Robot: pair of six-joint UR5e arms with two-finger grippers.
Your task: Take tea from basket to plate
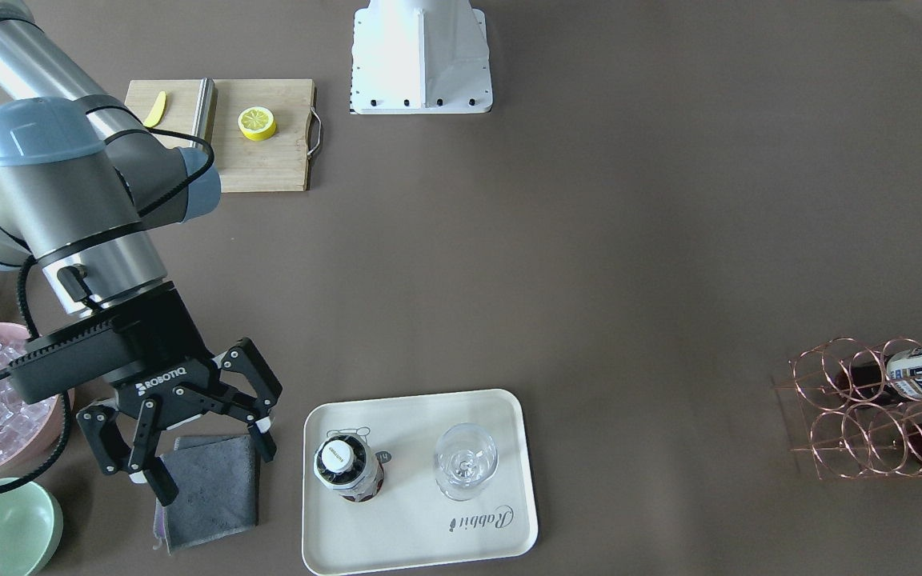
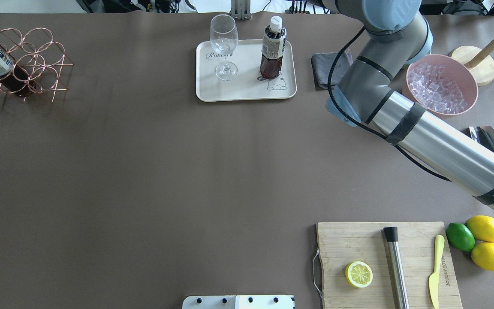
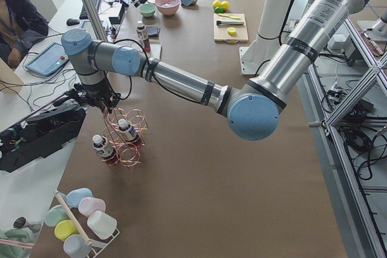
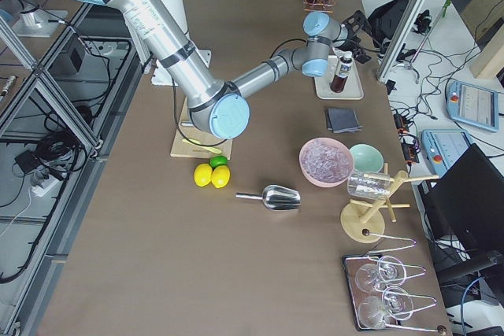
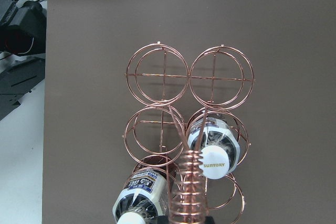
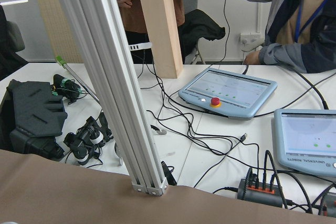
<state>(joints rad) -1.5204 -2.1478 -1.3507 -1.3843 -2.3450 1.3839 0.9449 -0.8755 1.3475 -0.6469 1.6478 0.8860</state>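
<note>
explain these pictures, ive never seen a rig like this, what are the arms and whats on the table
These are two robot arms at one table, filmed by six cameras: overhead, across the table, at each table end, and on each wrist. The right arm's tool, a two-finger claw, hangs open and empty over a grey cloth. Beside it a cream tray carries an upright tea bottle and a wine glass. The left arm's tool is above a copper wire basket holding two more tea bottles; it grips the basket's coiled wire handle. A pink bowl of ice cubes and a cutting board with half a lemon sit nearby.
</note>
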